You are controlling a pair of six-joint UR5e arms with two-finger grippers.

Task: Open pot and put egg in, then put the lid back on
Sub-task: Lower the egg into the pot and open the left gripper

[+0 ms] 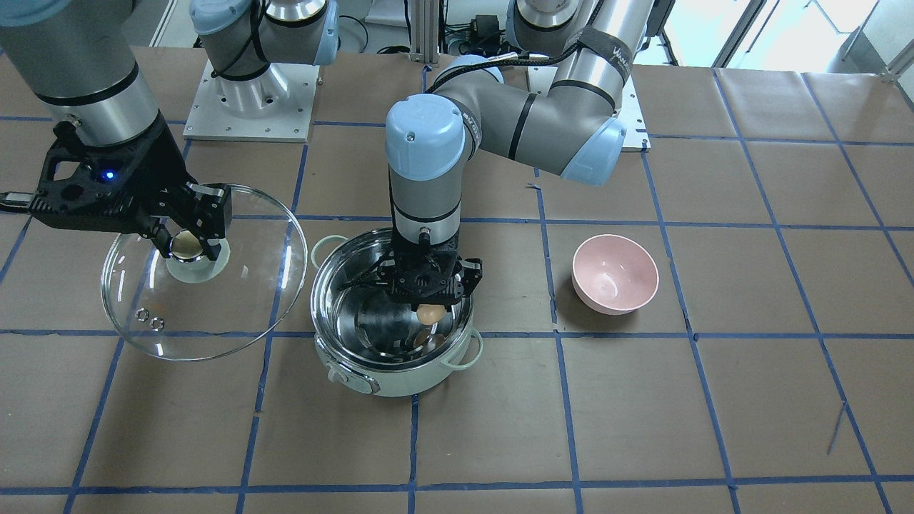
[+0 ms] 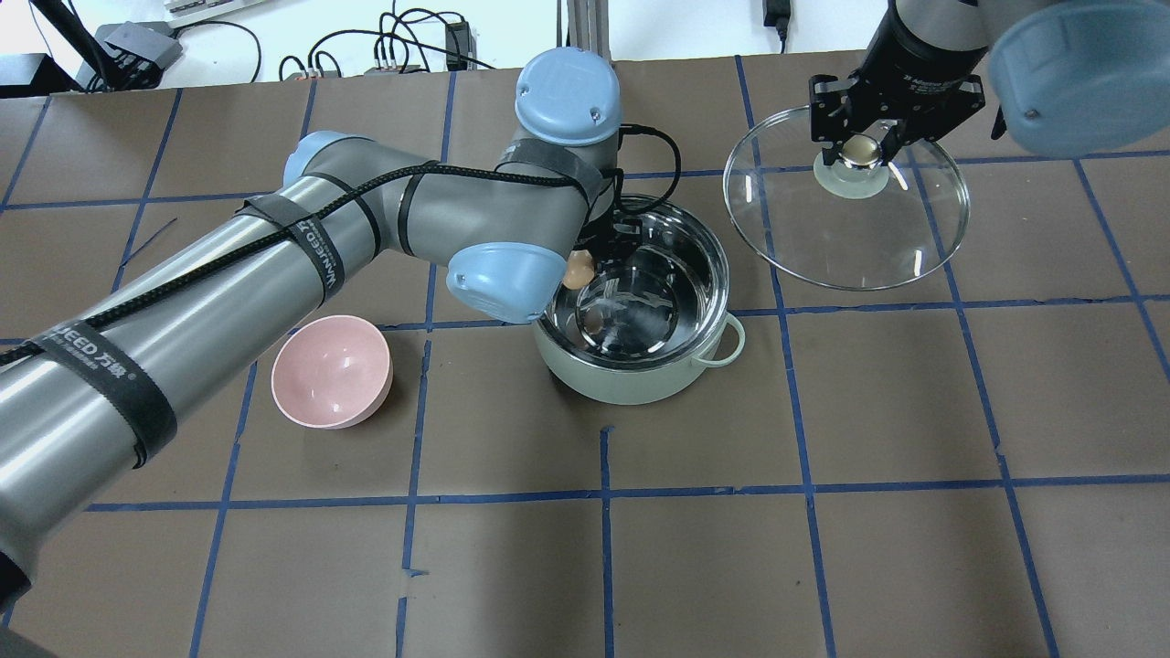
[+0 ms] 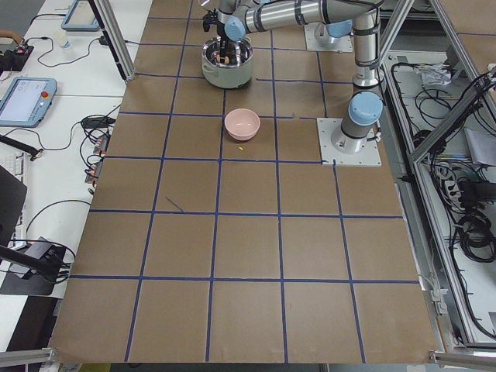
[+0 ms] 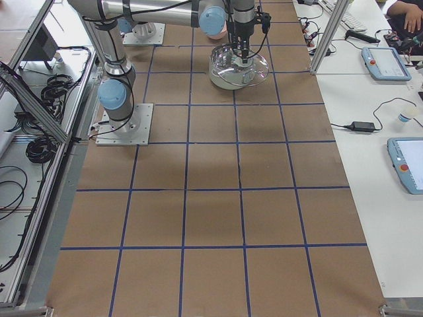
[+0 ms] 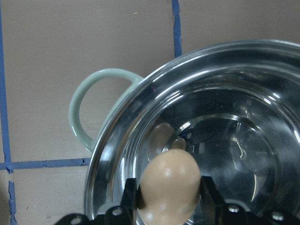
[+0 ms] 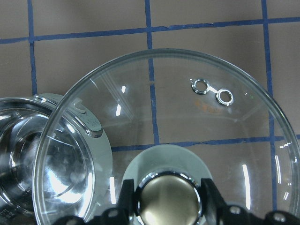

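Left wrist view: I saw left gripper [image 5: 168, 200] pinching egg [image 5: 169, 176] above pot [image 5: 117, 126].
Lid [image 6: 197, 122]: right gripper [image 6: 166, 200] clamped on it, beside the pot.

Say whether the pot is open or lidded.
Open. The right gripper holds the lid beside the pot; its steel interior shows.
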